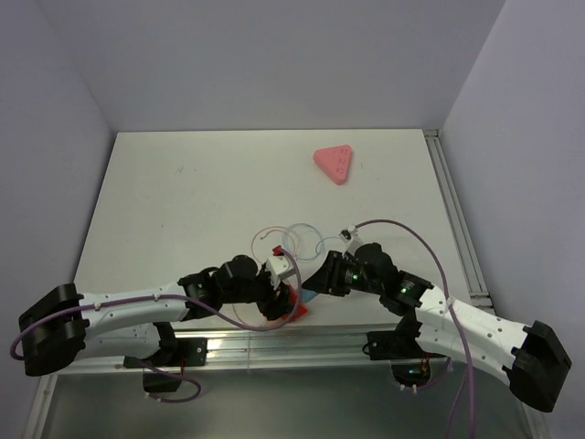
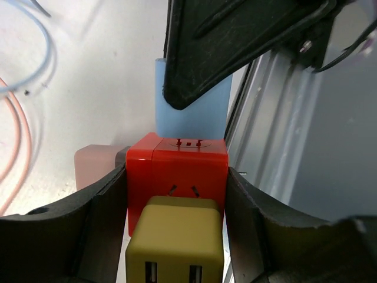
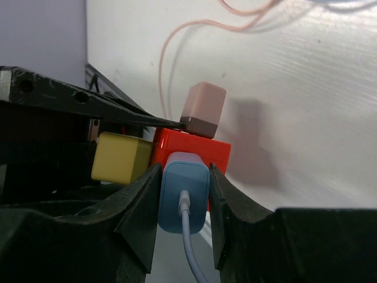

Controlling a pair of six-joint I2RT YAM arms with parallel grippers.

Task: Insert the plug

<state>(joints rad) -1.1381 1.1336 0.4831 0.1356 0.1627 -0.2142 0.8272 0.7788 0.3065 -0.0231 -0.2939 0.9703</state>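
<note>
Plug (image 3: 184,197), boxy blue plastic, pinched in right tool (image 3: 184,172), seemingly against red cube (image 2: 188,162) in left tool (image 2: 175,186).

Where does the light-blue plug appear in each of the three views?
Top external: light-blue plug low centre, just right of the orange-red block.
Left wrist: plug upper centre, behind the block.
Right wrist: plug bottom centre, in front of the block.
Shared landmark: the orange-red block.
</note>
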